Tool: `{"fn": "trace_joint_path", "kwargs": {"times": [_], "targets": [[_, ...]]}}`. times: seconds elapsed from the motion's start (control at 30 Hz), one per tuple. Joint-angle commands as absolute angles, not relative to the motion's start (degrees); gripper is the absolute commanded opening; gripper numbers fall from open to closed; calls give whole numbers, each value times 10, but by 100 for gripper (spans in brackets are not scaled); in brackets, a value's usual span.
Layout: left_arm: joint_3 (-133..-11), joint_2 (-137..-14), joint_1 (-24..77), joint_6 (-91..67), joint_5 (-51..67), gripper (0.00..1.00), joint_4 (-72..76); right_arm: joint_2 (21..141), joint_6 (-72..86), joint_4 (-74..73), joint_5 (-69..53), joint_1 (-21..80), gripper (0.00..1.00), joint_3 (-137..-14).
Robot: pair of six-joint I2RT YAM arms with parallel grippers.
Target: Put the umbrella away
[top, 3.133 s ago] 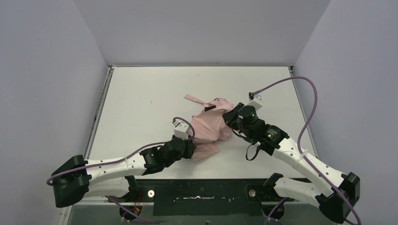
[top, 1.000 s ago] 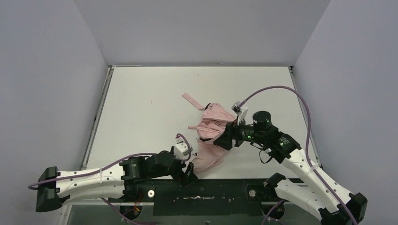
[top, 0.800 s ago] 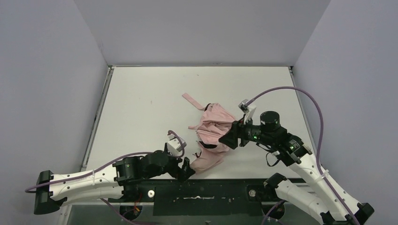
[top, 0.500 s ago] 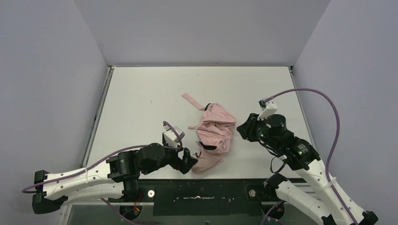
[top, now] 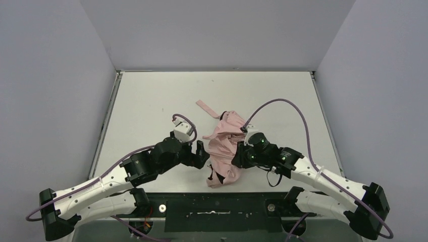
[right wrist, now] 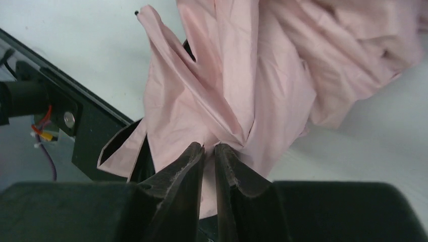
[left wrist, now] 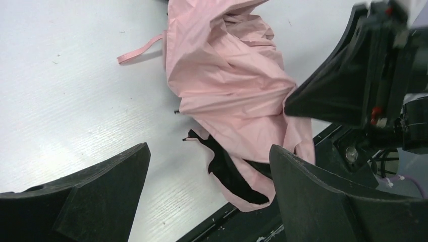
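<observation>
The umbrella (top: 225,145) lies crumpled on the white table (top: 146,101), pale pink fabric with dark folds at its near end. Its pink strap (top: 205,107) trails toward the back left. My right gripper (top: 237,156) reaches in from the right, and in the right wrist view it (right wrist: 209,147) is shut, empty above a gathered fold of the umbrella (right wrist: 252,75) fabric. My left gripper (top: 202,154) stands open just left of the umbrella. In the left wrist view its jaws (left wrist: 209,148) gape wide, with the umbrella (left wrist: 232,85) and strap (left wrist: 141,50) ahead and nothing between them.
The black front rail (top: 217,207) runs along the table's near edge, right below the umbrella's near end. Grey walls close in the table on three sides. Purple cables (top: 282,108) arc above both arms. The right arm's black body (left wrist: 353,75) crowds the left wrist view.
My right gripper swung from beside the umbrella's right back over its near part, still shut. My left arm moved up along the umbrella's left side, opening its gripper.
</observation>
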State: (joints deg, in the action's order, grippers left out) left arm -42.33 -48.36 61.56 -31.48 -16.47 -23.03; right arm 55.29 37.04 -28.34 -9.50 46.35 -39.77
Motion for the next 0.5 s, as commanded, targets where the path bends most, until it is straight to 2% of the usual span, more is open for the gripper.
{"fn": "trace_joint_path", "kwargs": {"times": [0.0,0.2,0.27,0.37,0.47], "targets": [[-458,-474,588,-306,-127,86,-227,572,421,-185,-66,526,17,-340],[-470,-498,567,-293,-92,86,-224,651,451,-135,-28,579,18,-279],[-479,-512,561,-291,-84,86,-224,657,458,-132,-20,589,26,-275],[-503,-536,550,-279,-79,88,-227,615,453,-156,-2,597,36,-289],[-531,-566,534,-267,-71,92,-224,537,445,-207,52,597,39,-311]]}}
